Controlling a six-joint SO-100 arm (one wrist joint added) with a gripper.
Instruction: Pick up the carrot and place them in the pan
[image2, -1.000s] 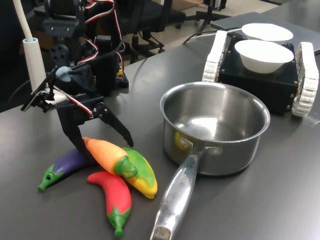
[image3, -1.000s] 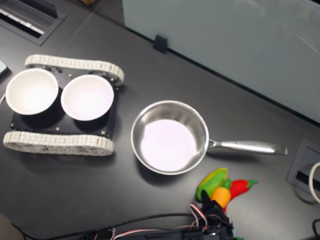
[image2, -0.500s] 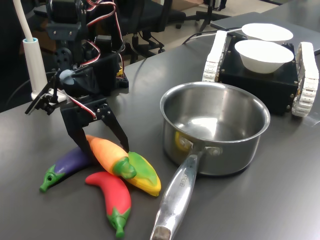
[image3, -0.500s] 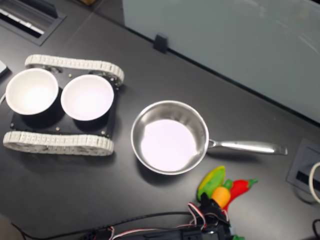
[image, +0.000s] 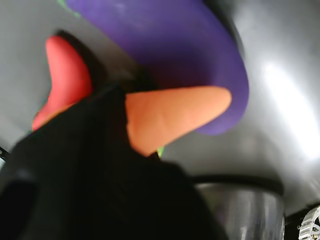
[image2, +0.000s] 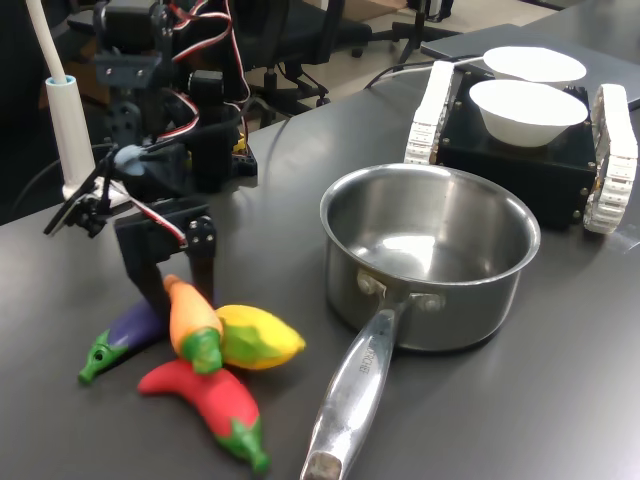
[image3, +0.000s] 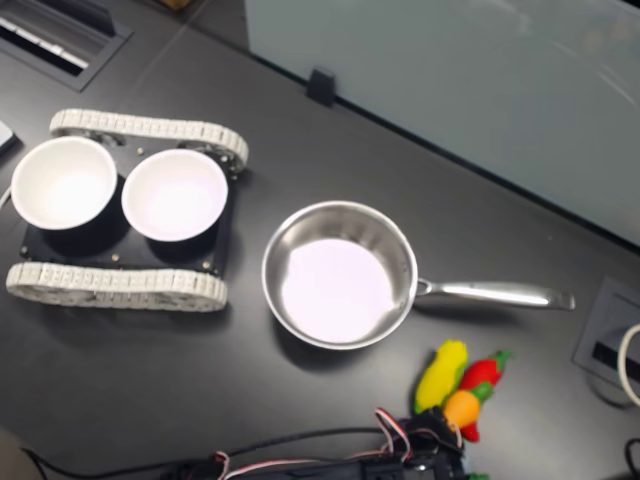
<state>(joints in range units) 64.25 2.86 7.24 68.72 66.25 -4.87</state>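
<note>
first exterior view, carrot (image2: 192, 316) pinched between fingers (image2: 203, 262)

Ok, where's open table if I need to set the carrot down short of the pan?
Bare table lies between the pan and the tracked bowl carrier, and beyond the handle. Crowded: gripper with carrot, corn toy, chili, eggplant.

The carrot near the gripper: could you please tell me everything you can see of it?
The carrot is a small glossy plastic toy, orange, with a green stem end. In the first exterior view it lies on the pile of toy vegetables, over the red chili, beside the yellow corn-like toy, with the purple eggplant behind. The gripper is closed on its narrow end. The pan stands empty.
</note>
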